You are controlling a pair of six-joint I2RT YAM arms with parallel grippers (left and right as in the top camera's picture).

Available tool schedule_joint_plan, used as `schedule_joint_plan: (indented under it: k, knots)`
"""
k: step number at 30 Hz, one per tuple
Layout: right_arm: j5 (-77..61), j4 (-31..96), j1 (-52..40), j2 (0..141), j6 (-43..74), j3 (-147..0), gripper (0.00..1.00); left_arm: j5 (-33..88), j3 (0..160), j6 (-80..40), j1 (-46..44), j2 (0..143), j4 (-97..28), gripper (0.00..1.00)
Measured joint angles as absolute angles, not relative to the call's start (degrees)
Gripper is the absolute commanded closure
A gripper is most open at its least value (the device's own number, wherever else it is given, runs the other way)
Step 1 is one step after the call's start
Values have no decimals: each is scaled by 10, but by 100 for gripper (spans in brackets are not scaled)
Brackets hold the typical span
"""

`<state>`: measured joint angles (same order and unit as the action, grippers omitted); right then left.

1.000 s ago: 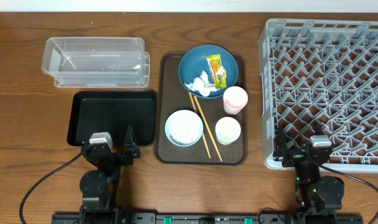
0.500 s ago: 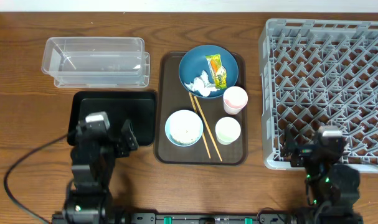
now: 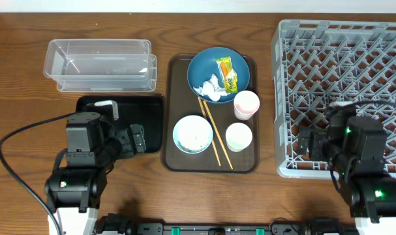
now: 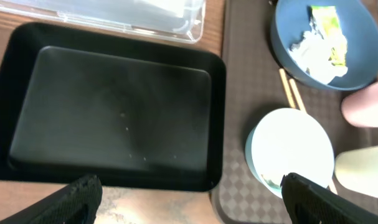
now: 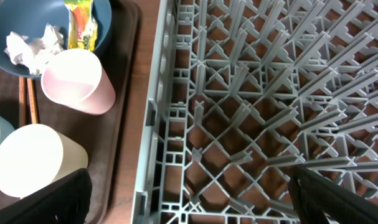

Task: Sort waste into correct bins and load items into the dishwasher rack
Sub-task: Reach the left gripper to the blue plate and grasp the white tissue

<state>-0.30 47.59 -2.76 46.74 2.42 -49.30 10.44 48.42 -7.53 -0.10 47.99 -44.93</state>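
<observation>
On the brown serving tray (image 3: pixel 178 98), the dark blue plate (image 3: pixel 204 65) holds the snack wrapper (image 3: pixel 227 74) and white tissue (image 3: pixel 207 89). In front stand the pinkish cup (image 3: pixel 246 104), greenish cup (image 3: pixel 239 137), chopsticks (image 3: pixel 214 137) and the light blue bowl (image 3: pixel 192 134), white inside. My left gripper (image 3: pixel 136 139) is open and empty above the black tray's (image 3: pixel 119 114) front right corner; the left wrist view shows the tray (image 4: pixel 114 112) and the bowl (image 4: pixel 291 155). My right gripper (image 3: pixel 307 142) is open and empty over the grey rack's (image 3: pixel 344 72) front left corner (image 5: pixel 251 93).
The clear tub (image 3: pixel 100 64) stands behind the black tray. The rack's raised wall runs along the serving tray's right side. Cables trail from both arms at the table's front edge.
Both arms have risen and swung away from the table's front edge, the left over the black tray, the right over the rack's corner. Both grippers have stayed open. No object has moved.
</observation>
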Motion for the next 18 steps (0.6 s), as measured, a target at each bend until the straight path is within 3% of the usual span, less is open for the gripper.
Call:
schedule_joint_plan:
  k: [9,18]
  knots:
    - [-15,477,-28,483,24,-515,1,121,488,-76,-1,488,-487,5]
    - [-15,489,-28,483,24,-517,1,173,489,-125,-1,505,-376,5]
